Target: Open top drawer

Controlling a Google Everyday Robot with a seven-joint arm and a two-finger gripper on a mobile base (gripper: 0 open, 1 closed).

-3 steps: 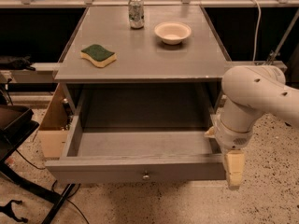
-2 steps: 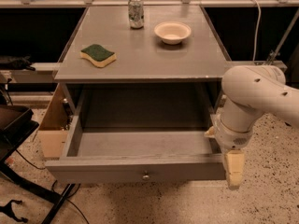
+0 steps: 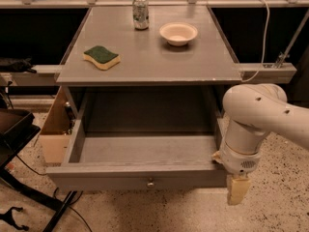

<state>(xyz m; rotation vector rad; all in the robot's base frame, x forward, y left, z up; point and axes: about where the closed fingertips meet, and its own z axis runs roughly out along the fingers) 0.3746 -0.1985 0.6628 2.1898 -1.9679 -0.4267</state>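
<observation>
The top drawer [image 3: 145, 151] is a wide grey wooden drawer with a deep box. It stands pulled far out from under the grey tabletop [image 3: 154, 57]. Its front panel faces me with a small round metal knob [image 3: 150, 182] at the centre. The drawer box looks empty. My white arm [image 3: 256, 124] comes in from the right. My gripper [image 3: 237, 190] straddles the drawer's front panel near its right end, pointing down, and touches nothing that I can see. No other drawers show.
On the tabletop lie a green and yellow sponge [image 3: 101, 57], a drink can [image 3: 140, 12] and a pale bowl [image 3: 178, 33]. A wooden side panel [image 3: 54, 129] stands left of the drawer. A dark chair [image 3: 14, 129] and cables are at the far left.
</observation>
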